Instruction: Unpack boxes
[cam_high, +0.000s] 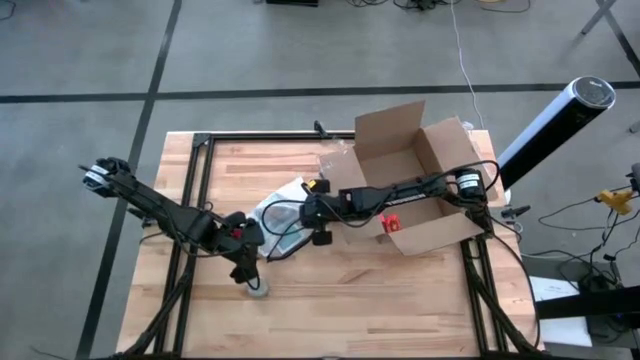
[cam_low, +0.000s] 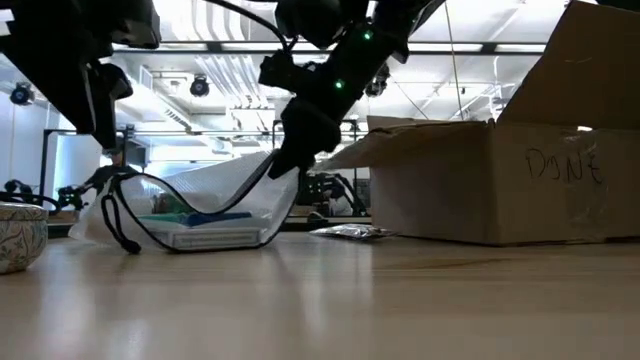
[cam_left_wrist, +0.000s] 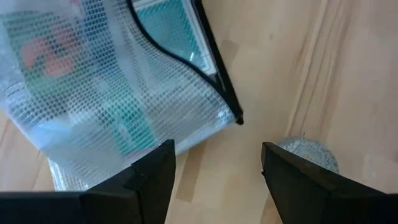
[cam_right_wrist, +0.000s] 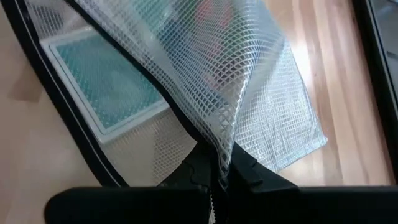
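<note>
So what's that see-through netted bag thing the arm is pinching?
A translucent white mesh zip pouch with black edging lies on the wooden table beside the open brown cardboard box. A flat teal-and-white item shows inside. The right gripper is shut on its upper layer, lifting it tent-like; the left gripper hovers open nearby.

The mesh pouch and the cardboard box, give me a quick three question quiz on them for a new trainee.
1. True or false: the right gripper is shut on the mesh pouch.
2. Which is open over bare table beside the pouch? A) left gripper B) right gripper
3. Fill in: the cardboard box has its flaps ____.

Key: 1 true, it pinches a fold of the mesh and lifts that edge. 2 A. 3 open.
</note>
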